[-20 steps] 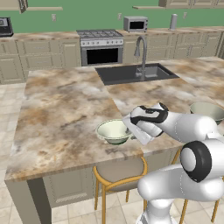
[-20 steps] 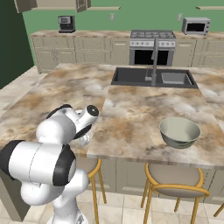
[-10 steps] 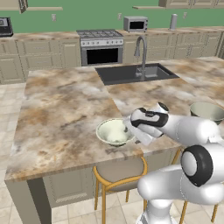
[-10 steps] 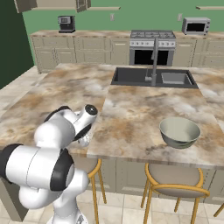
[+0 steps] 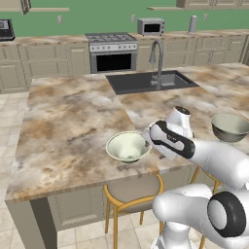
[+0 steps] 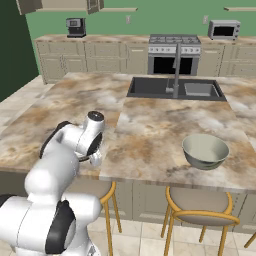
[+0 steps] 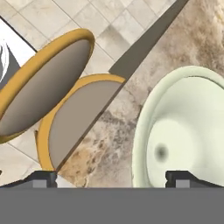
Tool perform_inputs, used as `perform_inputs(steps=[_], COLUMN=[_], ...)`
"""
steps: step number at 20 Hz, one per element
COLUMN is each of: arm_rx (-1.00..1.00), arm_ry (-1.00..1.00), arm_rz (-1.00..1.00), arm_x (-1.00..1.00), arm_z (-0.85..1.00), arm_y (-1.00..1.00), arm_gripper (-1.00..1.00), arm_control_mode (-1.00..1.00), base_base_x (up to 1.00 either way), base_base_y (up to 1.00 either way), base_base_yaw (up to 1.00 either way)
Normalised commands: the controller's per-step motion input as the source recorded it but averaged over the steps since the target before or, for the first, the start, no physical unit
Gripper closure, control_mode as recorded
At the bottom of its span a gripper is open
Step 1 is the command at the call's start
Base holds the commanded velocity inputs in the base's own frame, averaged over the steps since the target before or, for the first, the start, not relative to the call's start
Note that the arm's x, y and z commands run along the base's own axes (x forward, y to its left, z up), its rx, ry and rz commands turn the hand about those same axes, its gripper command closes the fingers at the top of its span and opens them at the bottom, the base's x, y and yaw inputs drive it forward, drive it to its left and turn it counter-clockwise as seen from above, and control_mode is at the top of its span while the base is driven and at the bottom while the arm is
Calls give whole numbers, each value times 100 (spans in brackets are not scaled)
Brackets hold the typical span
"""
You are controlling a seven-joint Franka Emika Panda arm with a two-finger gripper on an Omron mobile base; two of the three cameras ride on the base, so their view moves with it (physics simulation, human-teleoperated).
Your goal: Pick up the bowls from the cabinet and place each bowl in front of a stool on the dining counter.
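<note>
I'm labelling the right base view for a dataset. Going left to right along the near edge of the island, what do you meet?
White robot arm → cream-white, grey-green ceramic bowl on the marbled beige-brown dining counter, above a taupe-cushioned yellow-framed stool.

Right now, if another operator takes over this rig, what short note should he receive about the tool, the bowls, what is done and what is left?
Tool: open, holding nothing, next to the left bowl's rim.
Left bowl: upright on the dining counter, near its front edge, with a stool under the edge in front of it.
Right bowl: upright on the same counter, above another stool.
Done: both bowls appear to be placed, each in front of a stool.
Left: lift the arm clear without knocking the left bowl. The cabinet cannot be checked from these views.
</note>
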Motion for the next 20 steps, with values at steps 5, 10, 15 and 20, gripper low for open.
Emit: perform_inputs(steps=[5,10,15,20], arm_rx=[-3,-34,-47,-5], arm_ry=[8,2,-1,1], arm_rz=[0,18,48,44], arm_x=[-41,-75,-88,-59], arm_z=[86,65,58,-3], arm_y=[-18,-30,-5,-20], arm_gripper=[-100,-100,-100,-100], arm_control_mode=[-100,-100,-100,-100], base_base_x=[0,0,0,0], base_base_y=[0,0,0,0], base_base_yaw=[0,0,0,0])
